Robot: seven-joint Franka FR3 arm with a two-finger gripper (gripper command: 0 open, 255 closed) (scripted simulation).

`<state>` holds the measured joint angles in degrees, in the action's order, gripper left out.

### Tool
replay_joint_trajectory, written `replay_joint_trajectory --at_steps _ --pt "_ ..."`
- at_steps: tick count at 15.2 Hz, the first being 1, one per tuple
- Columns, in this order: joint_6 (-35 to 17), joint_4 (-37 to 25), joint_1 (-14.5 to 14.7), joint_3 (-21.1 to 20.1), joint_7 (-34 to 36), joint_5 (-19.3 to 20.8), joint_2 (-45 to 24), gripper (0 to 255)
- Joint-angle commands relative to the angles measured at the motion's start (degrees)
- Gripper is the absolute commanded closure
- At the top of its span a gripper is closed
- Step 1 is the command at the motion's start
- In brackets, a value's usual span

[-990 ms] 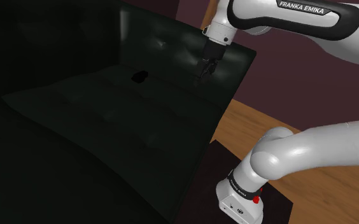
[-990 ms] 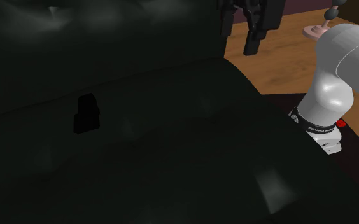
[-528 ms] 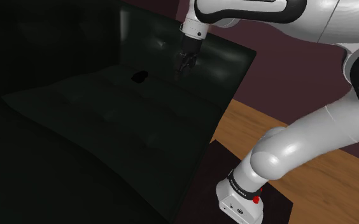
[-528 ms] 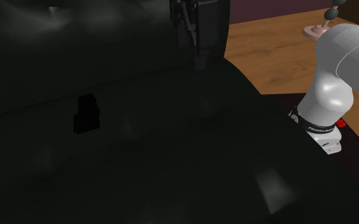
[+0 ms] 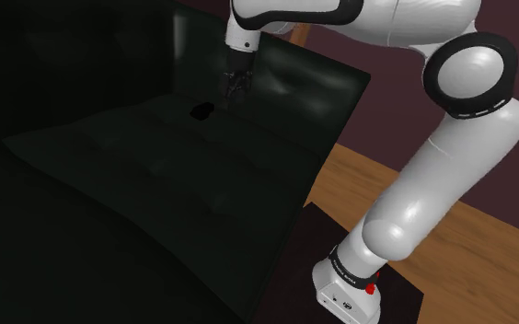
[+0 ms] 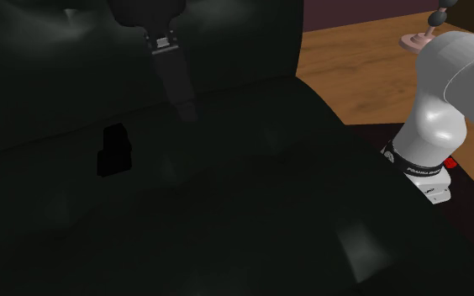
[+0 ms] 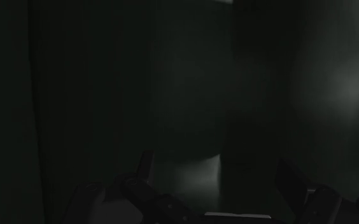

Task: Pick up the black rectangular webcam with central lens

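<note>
My fingers [image 7: 145,167] stand wide apart, closed on nothing. The black webcam [image 5: 200,111] lies on the seat of the dark sofa [image 5: 156,166], close to the sofa's backrest. My gripper [image 5: 226,98] hangs over that same sofa seat, near the webcam but not touching it.

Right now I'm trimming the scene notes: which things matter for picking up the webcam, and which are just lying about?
For the job:
webcam
gripper, open, not yet at the webcam
sofa, which the webcam lies on

Lying about:
wooden floor
pink object
</note>
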<state>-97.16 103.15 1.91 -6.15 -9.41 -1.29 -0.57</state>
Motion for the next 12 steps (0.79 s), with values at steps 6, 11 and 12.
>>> replay_joint_trajectory --at_steps 6,11,12 --pt "6.7 -24.6 1.9 -0.7 0.2 4.1 -20.7 0" --pt "14.6 -46.1 4.3 -0.5 -0.3 6.5 -35.9 0" --pt "13.7 -44.9 4.2 -0.5 -0.3 6.5 -35.7 0"
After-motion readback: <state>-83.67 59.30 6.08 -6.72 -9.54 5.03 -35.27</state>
